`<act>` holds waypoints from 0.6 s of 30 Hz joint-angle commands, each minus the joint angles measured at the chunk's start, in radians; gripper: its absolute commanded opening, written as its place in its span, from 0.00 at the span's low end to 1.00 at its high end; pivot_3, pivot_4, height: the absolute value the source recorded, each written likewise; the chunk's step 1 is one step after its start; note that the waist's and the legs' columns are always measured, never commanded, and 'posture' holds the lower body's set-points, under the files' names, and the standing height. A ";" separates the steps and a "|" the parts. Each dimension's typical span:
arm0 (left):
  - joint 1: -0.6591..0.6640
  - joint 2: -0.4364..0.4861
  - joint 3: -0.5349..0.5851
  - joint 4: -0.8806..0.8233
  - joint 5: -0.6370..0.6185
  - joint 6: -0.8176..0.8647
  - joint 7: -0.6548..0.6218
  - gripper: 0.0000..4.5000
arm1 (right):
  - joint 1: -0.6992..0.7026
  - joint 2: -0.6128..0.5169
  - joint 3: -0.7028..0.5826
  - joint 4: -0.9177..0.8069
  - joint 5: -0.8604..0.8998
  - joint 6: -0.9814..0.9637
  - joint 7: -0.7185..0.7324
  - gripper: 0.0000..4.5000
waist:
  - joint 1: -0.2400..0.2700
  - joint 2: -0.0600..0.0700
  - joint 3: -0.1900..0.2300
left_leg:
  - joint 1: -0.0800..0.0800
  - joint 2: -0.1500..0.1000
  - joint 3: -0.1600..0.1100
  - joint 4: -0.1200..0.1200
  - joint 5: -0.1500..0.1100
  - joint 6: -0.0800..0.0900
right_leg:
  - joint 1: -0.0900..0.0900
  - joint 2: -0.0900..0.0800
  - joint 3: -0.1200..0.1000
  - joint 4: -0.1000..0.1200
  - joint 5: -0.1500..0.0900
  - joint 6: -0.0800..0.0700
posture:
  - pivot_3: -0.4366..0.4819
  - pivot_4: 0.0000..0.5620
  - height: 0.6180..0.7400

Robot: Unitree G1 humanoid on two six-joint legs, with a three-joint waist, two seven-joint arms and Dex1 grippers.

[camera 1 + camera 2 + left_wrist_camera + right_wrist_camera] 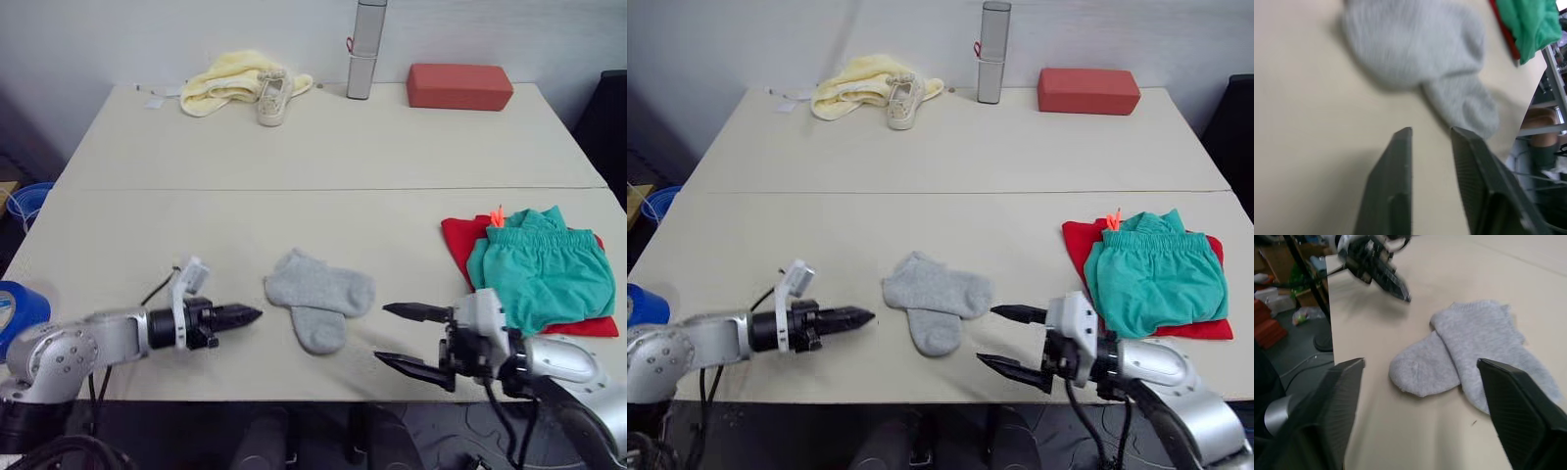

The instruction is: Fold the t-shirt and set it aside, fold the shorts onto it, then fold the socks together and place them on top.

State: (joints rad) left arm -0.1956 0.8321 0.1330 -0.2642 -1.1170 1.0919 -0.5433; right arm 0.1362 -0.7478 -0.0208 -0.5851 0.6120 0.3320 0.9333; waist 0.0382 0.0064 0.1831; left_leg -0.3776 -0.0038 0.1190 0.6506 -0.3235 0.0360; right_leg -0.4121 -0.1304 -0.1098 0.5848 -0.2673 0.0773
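Two light grey socks (318,294) lie overlapped near the table's front edge, one across the other. My left gripper (257,314) moves low over the table just left of the socks and points at them, open by a narrow gap with nothing between its fingers (1400,161). My right gripper (384,333) is wide open to the right of the socks, a short way off, facing them. At the right edge the teal shorts (539,269) lie folded on the folded red t-shirt (456,240), whose edges stick out beneath.
At the back of the table (323,147) lie a pale yellow cloth (230,78) with a beige sneaker (272,98), a silver cylinder (364,49) and a red box (458,85). A blue roll (18,304) sits at the left edge.
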 commanded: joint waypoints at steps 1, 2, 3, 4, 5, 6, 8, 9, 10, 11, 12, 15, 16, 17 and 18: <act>-0.139 -0.028 -0.083 0.123 0.183 -0.177 -0.148 0.00 | -0.033 0.023 0.111 0.012 -0.117 -0.025 -0.012 0.56 | 0.004 0.000 0.000 | 0.000 0.000 0.000 -0.001 0.000 0.000 | 0.000 0.000 0.000 0.000 0.000 0.000 | 0.48 0.27 1.00; -0.175 -0.044 -0.109 0.159 0.232 -0.222 -0.176 0.00 | -0.044 0.034 0.137 0.022 -0.144 -0.034 -0.017 0.48 | 0.006 -0.001 0.000 | 0.000 0.000 0.000 -0.001 0.001 0.000 | 0.000 0.000 0.000 0.001 0.000 0.001 | 0.48 0.27 1.00; -0.216 -0.059 -0.145 0.196 0.291 -0.266 -0.199 0.00 | -0.057 0.045 0.165 0.030 -0.167 -0.029 -0.028 0.42 | 0.005 -0.001 0.001 | 0.000 0.000 0.000 -0.001 0.001 0.002 | -0.001 0.000 -0.001 0.001 0.003 0.005 | 0.48 0.27 1.00; -0.254 -0.082 -0.176 0.236 0.349 -0.319 -0.215 0.00 | -0.072 0.060 0.190 0.037 -0.185 -0.027 -0.036 0.32 | 0.004 -0.002 0.001 | -0.001 0.000 0.000 -0.002 0.001 0.003 | -0.002 0.001 -0.001 0.001 0.003 0.005 | 0.48 0.27 1.00; -0.296 -0.115 -0.198 0.281 0.391 -0.360 -0.227 0.00 | -0.092 0.078 0.213 0.044 -0.204 -0.020 -0.049 0.26 | 0.003 -0.002 0.001 | -0.002 0.000 0.000 -0.002 0.001 0.003 | -0.002 0.001 -0.001 0.001 0.003 0.005 | 0.48 0.27 1.00; -0.337 -0.146 -0.220 0.325 0.433 -0.395 -0.236 0.00 | -0.112 0.092 0.238 0.050 -0.220 -0.005 -0.059 0.17 | 0.003 -0.002 0.001 | -0.003 0.000 0.000 -0.002 0.001 0.004 | -0.003 0.001 -0.003 0.001 0.003 0.005 | 0.48 0.27 1.00; -0.397 -0.202 -0.249 0.398 0.503 -0.464 -0.258 0.00 | -0.142 0.116 0.270 0.063 -0.248 0.005 -0.071 0.01 | 0.001 -0.002 0.001 | -0.011 0.000 0.000 0.001 0.004 0.009 | -0.008 0.001 -0.006 0.003 0.004 0.007 | 0.48 0.27 1.00; -0.420 -0.223 -0.265 0.431 0.537 -0.485 -0.269 0.00 | -0.151 0.125 0.279 0.071 -0.257 0.013 -0.080 0.00 | -0.001 -0.003 0.001 | -0.013 0.000 0.000 0.003 0.007 0.015 | -0.009 0.002 -0.009 0.005 0.004 0.007 | 0.48 0.27 1.00; -0.443 -0.247 -0.278 0.470 0.571 -0.515 -0.274 0.00 | -0.163 0.138 0.290 0.082 -0.271 0.011 -0.089 0.00 | -0.003 -0.003 0.001 | -0.015 0.000 0.000 0.005 0.008 0.016 | -0.009 0.002 -0.011 0.006 0.004 0.007 | 0.48 0.27 1.00; -0.461 -0.267 -0.294 0.503 0.602 -0.543 -0.286 0.00 | -0.173 0.150 0.299 0.095 -0.286 0.010 -0.098 0.00 | -0.006 -0.004 0.002 | -0.016 0.000 0.000 0.006 0.008 0.016 | -0.009 0.003 -0.013 0.006 0.004 0.008 | 0.48 0.27 1.00; -0.478 -0.285 -0.312 0.536 0.639 -0.573 -0.294 0.00 | -0.184 0.160 0.310 0.104 -0.294 0.016 -0.104 0.00 | -0.010 -0.005 0.002 | -0.016 0.000 0.001 0.007 0.009 0.017 | -0.009 0.003 -0.018 0.006 0.005 0.008 | 0.48 0.27 1.00; -0.517 -0.332 -0.333 0.617 0.715 -0.618 -0.295 0.00 | -0.201 0.173 0.332 0.121 -0.310 0.034 -0.103 0.00 | -0.015 -0.006 0.003 | -0.018 0.000 0.001 0.010 0.010 0.019 | -0.009 0.004 -0.023 0.006 0.006 0.012 | 0.48 0.27 1.00; -0.528 -0.344 -0.336 0.645 0.740 -0.639 -0.289 0.00 | -0.204 0.167 0.343 0.124 -0.317 0.042 -0.093 0.00 | -0.015 -0.006 0.003 | -0.018 0.000 0.001 0.011 0.010 0.020 | -0.009 0.004 -0.023 0.007 0.007 0.012 | 0.48 0.27 1.00; -0.537 -0.354 -0.338 0.666 0.763 -0.653 -0.285 0.00 | -0.207 0.161 0.352 0.127 -0.326 0.048 -0.087 0.00 | -0.014 -0.008 0.004 | -0.018 0.000 0.001 0.013 0.010 0.020 | -0.008 0.003 -0.023 0.007 0.007 0.013 | 0.48 0.27 1.00; -0.542 -0.360 -0.337 0.680 0.782 -0.655 -0.281 0.00 | -0.209 0.157 0.358 0.129 -0.329 0.063 -0.084 0.00 | -0.015 -0.008 0.004 | -0.018 0.000 0.001 0.014 0.010 0.021 | -0.008 0.001 -0.023 0.006 0.007 0.013 | 0.48 0.27 1.00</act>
State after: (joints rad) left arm -0.7146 0.4687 -0.2102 0.4089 -0.3681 0.4621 -0.8292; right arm -0.0720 -0.5803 0.3259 -0.4414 0.2866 0.3832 0.8396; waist 0.0237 -0.0020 0.1874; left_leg -0.3954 -0.0039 0.1198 0.6657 -0.3130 0.0570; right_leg -0.4204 -0.1299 -0.1329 0.5915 -0.2597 0.0906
